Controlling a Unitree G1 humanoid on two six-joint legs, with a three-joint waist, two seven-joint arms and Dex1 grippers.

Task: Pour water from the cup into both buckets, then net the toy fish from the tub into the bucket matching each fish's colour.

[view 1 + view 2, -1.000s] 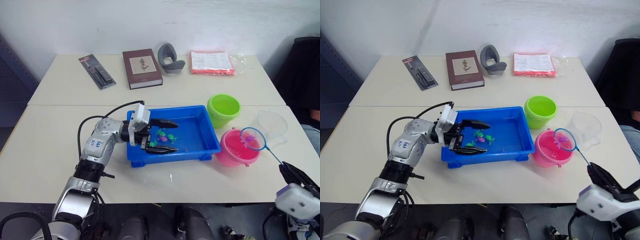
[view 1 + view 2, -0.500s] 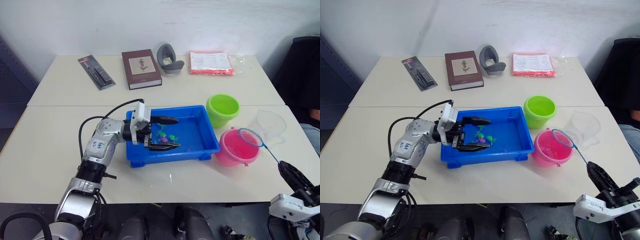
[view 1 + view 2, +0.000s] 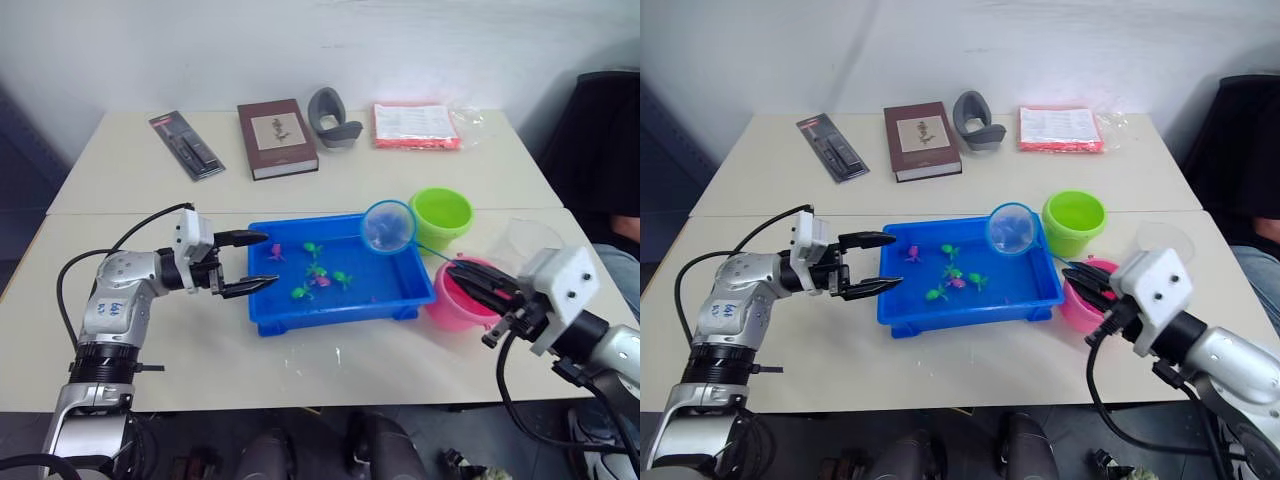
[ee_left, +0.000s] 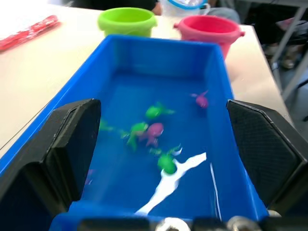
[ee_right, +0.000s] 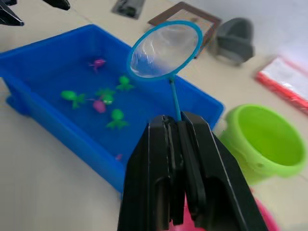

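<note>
The blue tub (image 3: 340,318) holds water and several tiny green and pink toy fish (image 3: 322,281). My left gripper (image 3: 268,260) is open just outside the tub's left end, fingers pointing into it. My right gripper (image 3: 462,272) is shut on the net's thin handle (image 5: 173,100), above the pink bucket (image 3: 445,305). The net's blue-rimmed hoop (image 3: 388,225) hangs over the tub's far right corner, and its mesh looks empty. The lime green bucket (image 3: 442,214) stands behind the pink one. Right of the buckets stands the clear cup (image 3: 530,240).
On the far table lie a black packaged tool (image 3: 185,144), a brown book (image 3: 277,138), a grey curved object (image 3: 333,117) and a red-edged packet (image 3: 415,125). A dark figure (image 3: 605,150) sits at the right edge.
My left gripper has drawn back out of the tub to its left side. My right arm has swung the net from over the pink bucket to above the tub's far right corner.
</note>
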